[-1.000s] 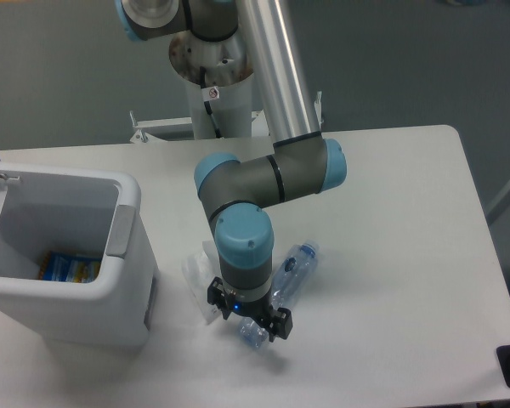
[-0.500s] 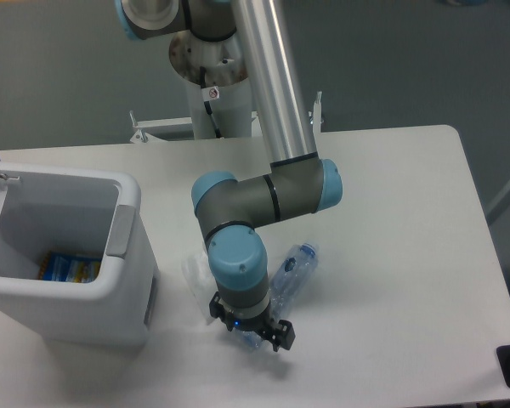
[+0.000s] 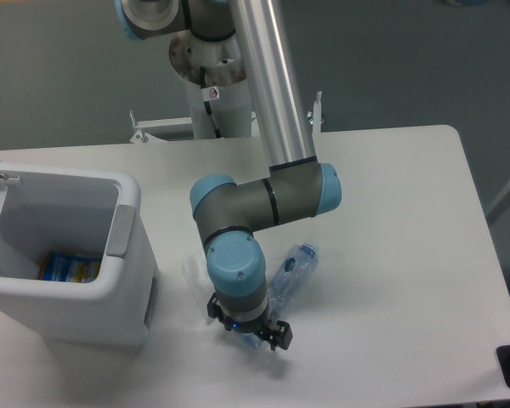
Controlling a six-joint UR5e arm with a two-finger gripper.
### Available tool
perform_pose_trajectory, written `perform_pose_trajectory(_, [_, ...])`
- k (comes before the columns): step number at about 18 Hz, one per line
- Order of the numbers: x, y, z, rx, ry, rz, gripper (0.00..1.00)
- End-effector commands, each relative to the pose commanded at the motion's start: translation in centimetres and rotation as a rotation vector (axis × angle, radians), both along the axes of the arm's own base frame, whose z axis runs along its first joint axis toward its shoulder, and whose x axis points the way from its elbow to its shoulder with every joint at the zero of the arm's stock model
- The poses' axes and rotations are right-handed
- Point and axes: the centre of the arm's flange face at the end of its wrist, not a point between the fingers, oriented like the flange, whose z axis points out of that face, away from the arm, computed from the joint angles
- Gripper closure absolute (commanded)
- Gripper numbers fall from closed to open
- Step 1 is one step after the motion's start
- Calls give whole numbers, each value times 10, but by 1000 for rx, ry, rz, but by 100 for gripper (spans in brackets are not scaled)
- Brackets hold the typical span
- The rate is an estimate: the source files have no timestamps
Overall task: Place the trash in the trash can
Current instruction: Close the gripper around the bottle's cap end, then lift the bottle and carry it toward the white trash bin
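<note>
On the white table [image 3: 391, 212], the bottle [image 3: 291, 272] and wrapper [image 3: 192, 270] are seen still outside the bin [image 3: 123, 255] at nine o'clock, under the gripper [image 3: 249, 333], whose finger spacing cannot be told.

Bin [image 3: 127, 229] at the table's [image 3: 408, 255] left edge, with a packet [image 3: 68, 269] lying inside on its floor. Bottle [image 3: 294, 269] right of the bin, near the table's middle front. Wrapper [image 3: 193, 270] between bin and bottle. Gripper [image 3: 248, 333] directly over the bottle's near end, the arm [image 3: 263, 200] reaching in from behind.
</note>
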Motion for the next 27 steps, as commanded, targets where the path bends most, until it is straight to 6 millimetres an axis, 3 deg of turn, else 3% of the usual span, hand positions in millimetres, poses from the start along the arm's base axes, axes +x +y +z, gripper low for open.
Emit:
perform_pose_trajectory(2, [0, 0, 0, 0, 0, 0, 7])
perform_pose_trajectory(5, [-1, 1, 1, 5, 2, 1, 38])
perform_pose_trajectory(6, [-1, 1, 2, 7, 4, 3, 42])
perform_pose_trajectory(12, [-2, 3, 2, 18, 4, 48, 52])
perform_pose_trajectory(18, [-5, 5, 11, 36, 13, 62, 53])
perform_pose_trajectory(22, [-6, 6, 23, 55, 22, 66, 53])
perform_pose_trajectory(27, [-28, -1, 50, 105, 36, 131, 53])
